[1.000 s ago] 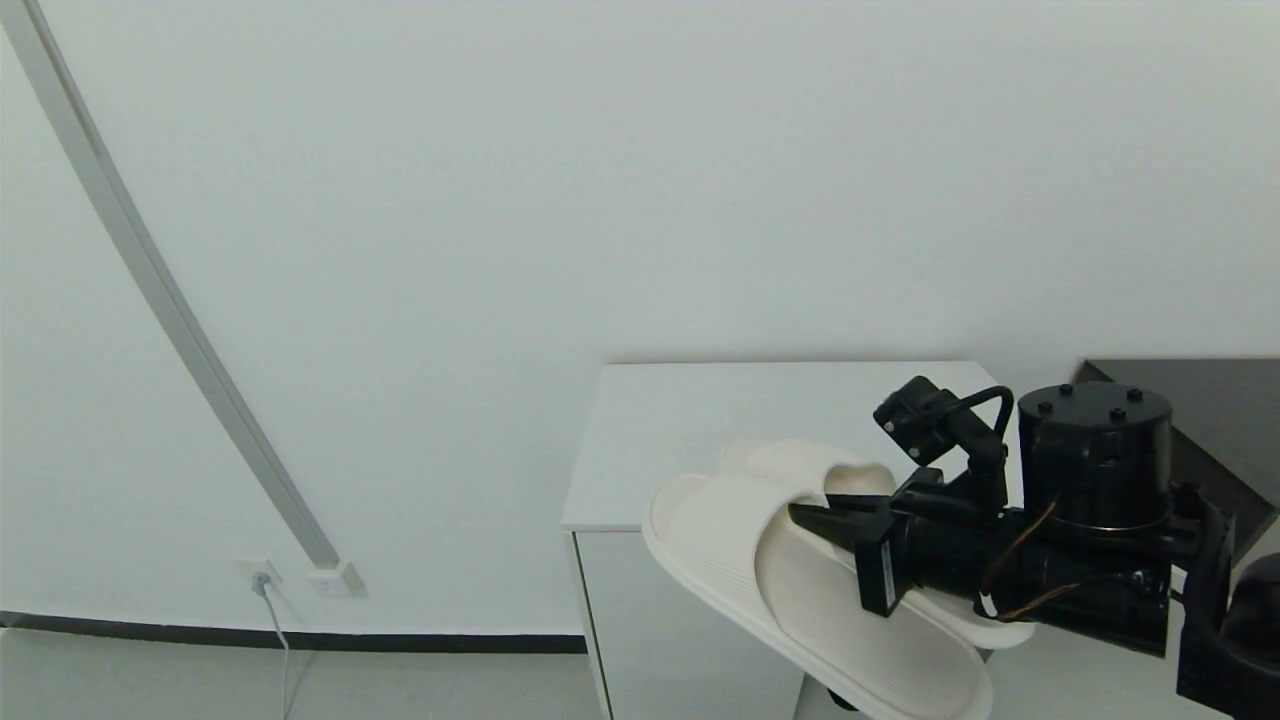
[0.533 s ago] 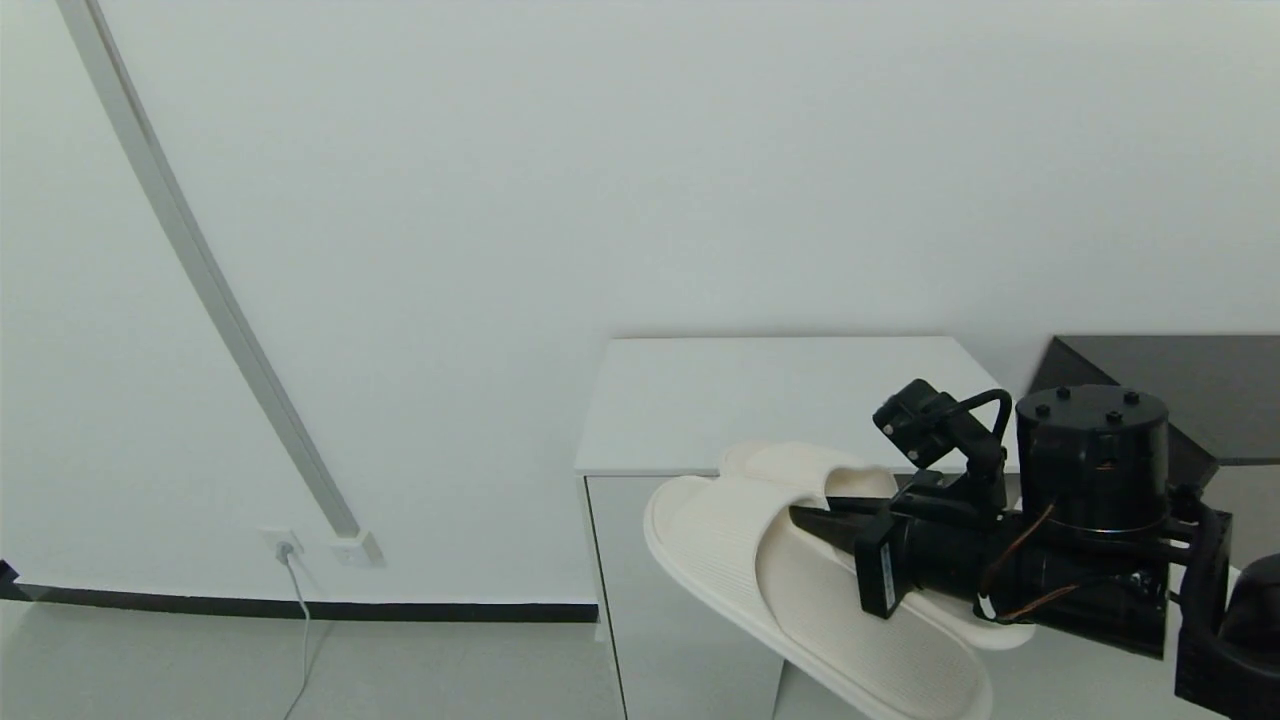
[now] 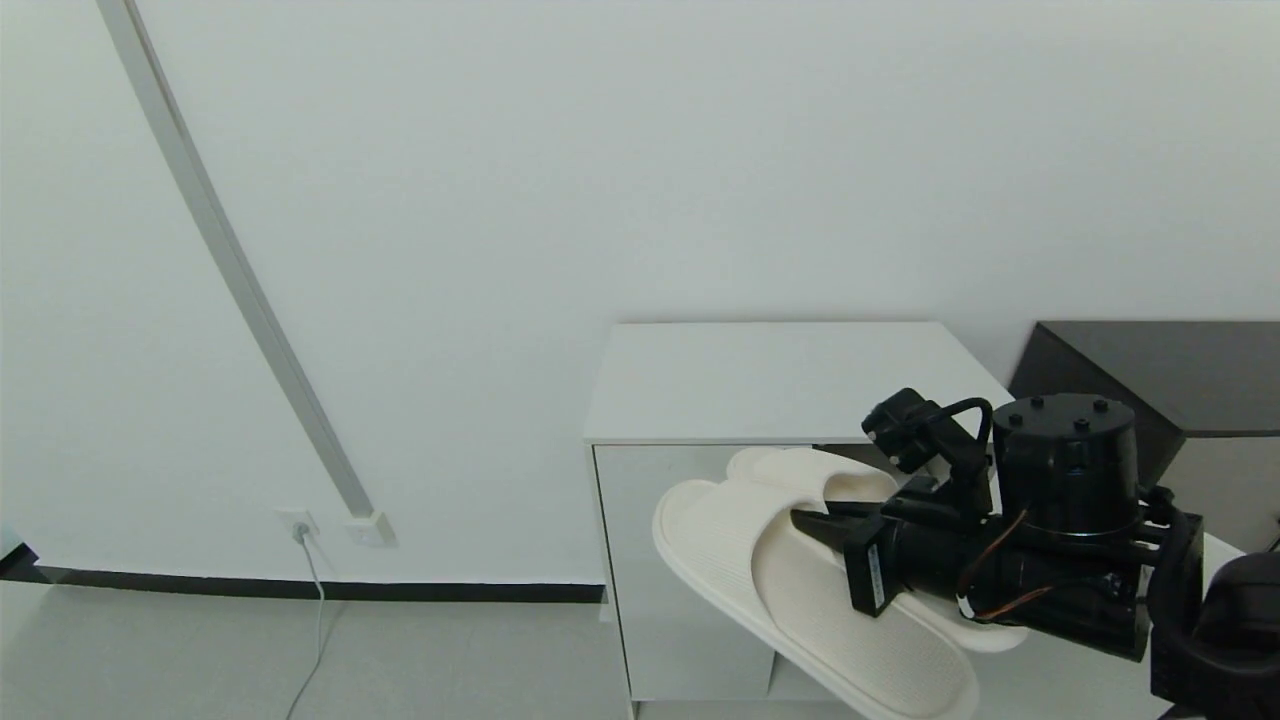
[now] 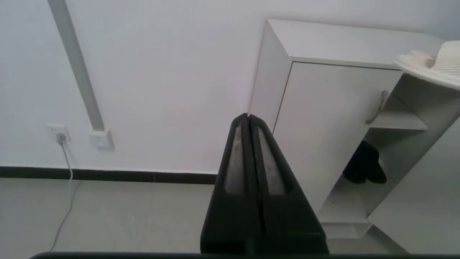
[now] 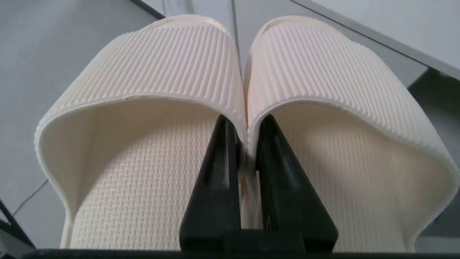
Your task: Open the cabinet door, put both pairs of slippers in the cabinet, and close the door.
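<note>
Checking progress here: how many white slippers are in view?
2. The nearer slipper and the farther slipper hang side by side, straps pinched in the right gripper, before the cabinet. A dark shape on a cabinet shelf may be another pair.

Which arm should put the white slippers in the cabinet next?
Probably the right: the right end effector is shut on the white slippers by the cabinet, whose door is open. The left end effector is shut, holding nothing.

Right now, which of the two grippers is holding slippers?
The right gripper, jaws clamped on the white slippers where they touch; the left gripper is shut and empty.
</note>
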Available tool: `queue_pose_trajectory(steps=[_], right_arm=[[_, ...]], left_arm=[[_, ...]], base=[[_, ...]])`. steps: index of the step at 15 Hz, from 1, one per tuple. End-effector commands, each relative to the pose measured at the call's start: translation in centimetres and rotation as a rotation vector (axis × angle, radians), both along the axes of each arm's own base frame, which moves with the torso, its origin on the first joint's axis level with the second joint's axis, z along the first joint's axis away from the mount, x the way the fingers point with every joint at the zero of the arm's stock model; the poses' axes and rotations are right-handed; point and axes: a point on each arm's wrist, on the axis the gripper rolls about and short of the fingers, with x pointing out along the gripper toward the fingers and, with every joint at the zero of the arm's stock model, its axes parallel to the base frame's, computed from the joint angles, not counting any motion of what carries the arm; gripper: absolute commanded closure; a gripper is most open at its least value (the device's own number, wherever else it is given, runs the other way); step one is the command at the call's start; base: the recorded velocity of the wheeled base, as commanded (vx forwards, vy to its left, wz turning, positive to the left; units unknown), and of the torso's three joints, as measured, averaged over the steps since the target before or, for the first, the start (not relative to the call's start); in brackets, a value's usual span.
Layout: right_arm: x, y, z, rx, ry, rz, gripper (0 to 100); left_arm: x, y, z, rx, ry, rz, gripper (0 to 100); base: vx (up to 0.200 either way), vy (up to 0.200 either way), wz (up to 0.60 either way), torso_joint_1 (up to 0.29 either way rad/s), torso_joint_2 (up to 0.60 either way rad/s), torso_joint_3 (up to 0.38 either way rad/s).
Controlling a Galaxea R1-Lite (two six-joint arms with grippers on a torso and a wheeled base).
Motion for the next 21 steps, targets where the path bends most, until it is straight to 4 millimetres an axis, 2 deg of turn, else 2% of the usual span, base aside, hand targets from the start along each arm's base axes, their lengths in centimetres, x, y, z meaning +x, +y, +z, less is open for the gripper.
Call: queue_pose_trajectory(steps=[1, 9, 21], right_arm=[[-0.02, 0.42, -0.42, -0.008, 0.011, 0.015, 100], [-0.29, 0.60, -0.49, -0.009, 0.015, 0.025, 100], [-0.51, 0.51, -0.60, -0.015, 0.013, 0.027, 100]], left_arm=[[0.01, 0.00, 0.01, 0.000, 0.001, 0.000, 100], [0.01, 0.00, 0.02, -0.003, -0.001, 0.002, 100], [0.01, 0.00, 0.01, -0.003, 0.001, 0.005, 100]], base=[[0.000, 0.000, 0.00, 0.000, 0.00, 0.000], [0.000, 0.000, 0.00, 0.000, 0.00, 0.000], [0.000, -0.200, 0.00, 0.006, 0.00, 0.001]])
